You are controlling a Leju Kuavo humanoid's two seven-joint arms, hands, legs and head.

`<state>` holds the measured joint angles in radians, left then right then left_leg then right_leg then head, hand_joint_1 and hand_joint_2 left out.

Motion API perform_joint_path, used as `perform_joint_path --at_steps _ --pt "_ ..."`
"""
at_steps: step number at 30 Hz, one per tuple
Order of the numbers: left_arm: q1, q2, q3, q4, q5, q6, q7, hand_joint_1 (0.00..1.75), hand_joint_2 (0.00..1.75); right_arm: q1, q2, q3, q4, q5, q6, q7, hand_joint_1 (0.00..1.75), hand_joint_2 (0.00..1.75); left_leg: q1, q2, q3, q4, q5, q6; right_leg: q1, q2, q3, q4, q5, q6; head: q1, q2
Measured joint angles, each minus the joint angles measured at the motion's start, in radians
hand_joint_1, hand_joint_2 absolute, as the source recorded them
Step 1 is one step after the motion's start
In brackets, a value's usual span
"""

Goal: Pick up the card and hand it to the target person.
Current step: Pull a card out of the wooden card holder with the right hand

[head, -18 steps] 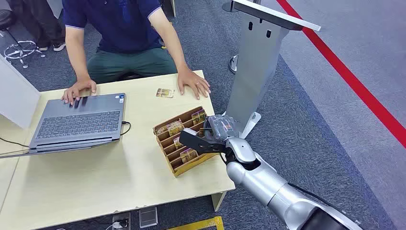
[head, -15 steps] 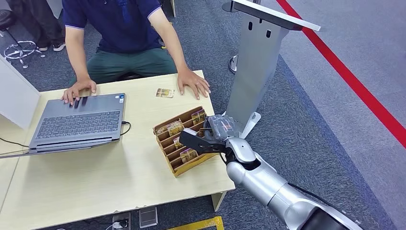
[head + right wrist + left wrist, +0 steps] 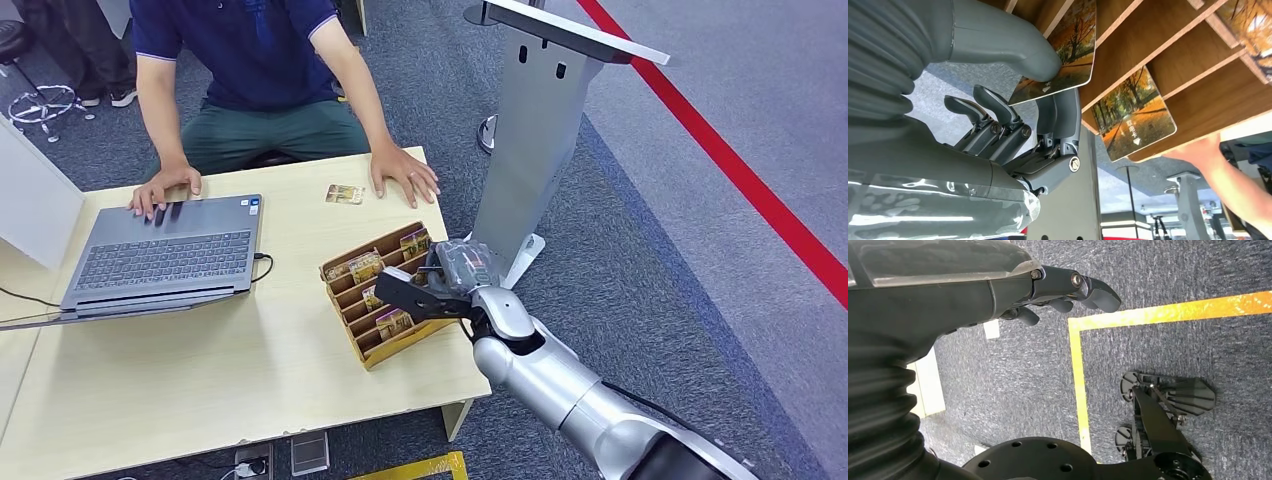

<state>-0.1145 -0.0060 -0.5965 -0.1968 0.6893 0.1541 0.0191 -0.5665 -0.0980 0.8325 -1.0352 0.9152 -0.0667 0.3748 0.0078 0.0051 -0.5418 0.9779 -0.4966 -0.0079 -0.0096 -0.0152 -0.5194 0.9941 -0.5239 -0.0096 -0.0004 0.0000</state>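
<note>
Already my right hand (image 3: pixel 1048 100) pinched the card (image 3: pixel 1063 55) in the wooden rack (image 3: pixel 1168 50), its long axis running up out of the slot, away from my wrist.

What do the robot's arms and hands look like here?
The right arm is glossy silver with rounded segments. The right hand has a ribbed grey wrist cover, a thick light-grey thumb, darker grey fingers with visible screws and a glossy translucent back panel. The left hand is dark grey, similarly ribbed.
</note>
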Motion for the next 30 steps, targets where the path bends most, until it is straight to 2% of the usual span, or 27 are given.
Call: perform_joint_path --at_steps 8,19,24,30 --pt "-0.001 0.001 -0.008 0.000 0.010 0.000 0.000 0.00 1.75 -0.015 -0.009 -0.003 -0.084 0.003 -0.009 0.014 1.75 1.75 0.000 0.000 0.000 0.000 0.000 0.000 0.000 0.000 0.000 0.000 0.000 0.000 0.000 0.000" --pt "-0.009 0.001 -0.029 0.000 0.009 0.000 0.010 0.00 1.75 -0.075 -0.005 -0.026 -0.220 -0.006 -0.069 0.010 1.75 1.75 0.000 0.000 0.000 0.000 0.000 0.000 0.000 0.000 0.000 0.000 0.000 0.000 0.000 0.000" --pt "-0.013 0.001 -0.045 0.000 0.009 0.002 0.019 0.00 1.75 -0.112 0.021 -0.027 -0.183 -0.046 -0.125 -0.050 1.75 1.75 0.000 0.000 -0.001 0.000 0.000 0.000 0.000 0.000 0.000 0.000 0.000 0.000 0.000 0.000" --pt "-0.021 0.001 -0.055 0.000 0.011 0.005 0.019 0.00 1.75 -0.175 0.098 -0.017 -0.030 -0.052 -0.230 -0.120 1.75 1.75 0.000 0.000 -0.001 0.000 0.001 -0.001 0.000 0.000 0.000 0.001 0.000 0.000 -0.001 0.000"
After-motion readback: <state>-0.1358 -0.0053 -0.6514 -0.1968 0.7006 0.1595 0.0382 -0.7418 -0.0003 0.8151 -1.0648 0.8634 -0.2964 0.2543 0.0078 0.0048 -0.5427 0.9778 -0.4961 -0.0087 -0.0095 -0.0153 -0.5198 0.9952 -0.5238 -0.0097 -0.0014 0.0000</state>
